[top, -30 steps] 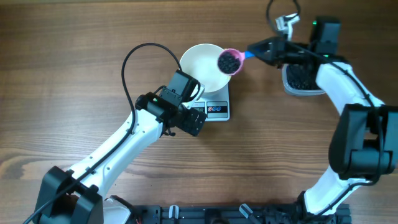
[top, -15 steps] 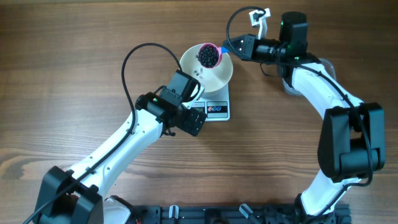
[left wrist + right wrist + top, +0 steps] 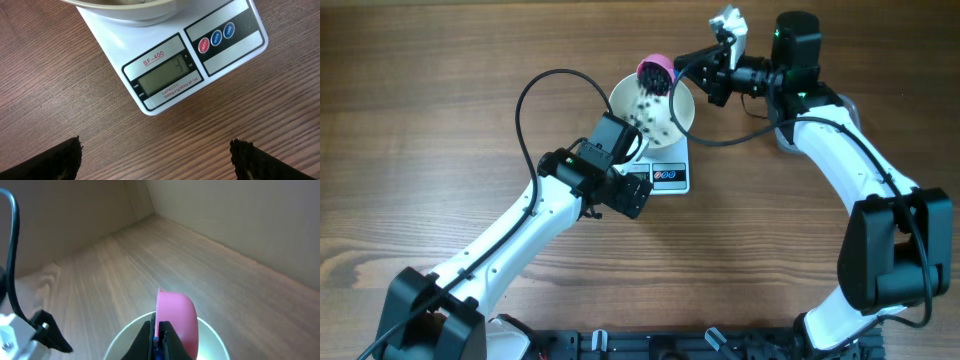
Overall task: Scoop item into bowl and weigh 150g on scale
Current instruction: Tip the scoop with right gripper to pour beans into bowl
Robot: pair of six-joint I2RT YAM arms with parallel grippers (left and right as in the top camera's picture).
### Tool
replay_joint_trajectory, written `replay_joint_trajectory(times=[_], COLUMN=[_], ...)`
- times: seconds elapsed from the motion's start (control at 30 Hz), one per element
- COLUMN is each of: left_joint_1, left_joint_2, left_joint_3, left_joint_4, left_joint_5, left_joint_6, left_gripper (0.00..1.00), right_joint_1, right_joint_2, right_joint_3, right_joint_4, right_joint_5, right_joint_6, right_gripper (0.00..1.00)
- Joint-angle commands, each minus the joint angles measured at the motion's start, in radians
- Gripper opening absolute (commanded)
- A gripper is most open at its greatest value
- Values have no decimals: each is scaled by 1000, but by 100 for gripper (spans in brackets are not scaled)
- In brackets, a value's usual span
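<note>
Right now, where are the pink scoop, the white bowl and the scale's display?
pink scoop (image 3: 656, 71), overhead view, on its tipped cup.
white bowl (image 3: 672, 128), overhead view, on its bare inner wall.
scale (image 3: 162, 79), left wrist view, on its grey display.

A robotics lab bench, by the look of it: a left arm (image 3: 520, 235) and a right arm (image 3: 850, 165), white and black, rise beside a black rail (image 3: 650, 345) at the near edge of a wood-grain table (image 3: 440, 110). A loose black cable (image 3: 535, 90) loops above the tabletop, a small kitchen scale (image 3: 170, 75) sits out, and bare beige walls (image 3: 240, 215) stand behind.
</note>
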Motion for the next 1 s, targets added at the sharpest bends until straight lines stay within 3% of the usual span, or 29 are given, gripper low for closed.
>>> replay_joint_trajectory(times=[0.0, 0.17, 0.23, 0.4, 0.67, 0.73, 0.87, 0.97], left_joint_1=[1, 1, 1, 1, 1, 1, 1, 1], left_joint_2=[-18, -18, -18, -18, -18, -18, -18, -18], left_joint_3=[-6, -6, -6, -6, -6, -6, -6, -6], left_joint_4=[0, 0, 0, 0, 0, 0, 0, 0], left_joint_5=[12, 12, 12, 12, 12, 12, 12, 12], left_joint_6=[12, 12, 12, 12, 12, 12, 12, 12], left_gripper=[100, 100, 100, 100, 100, 100, 100, 100], right_joint_1=[6, 6, 6, 6, 6, 6, 3, -1], right_joint_2=[-34, -34, -34, -34, -34, -34, -34, -34], right_joint_3=[7, 7, 7, 7, 7, 7, 6, 7], right_joint_4=[-34, -251, -253, -146, -164, -176, -176, -166], right_joint_5=[-34, -38, -38, -57, -76, -75, -74, -66], right_joint_6=[-243, -665, -770, -768, -765, -646, -23, 177], right_gripper=[4, 4, 4, 4, 4, 4, 4, 4])
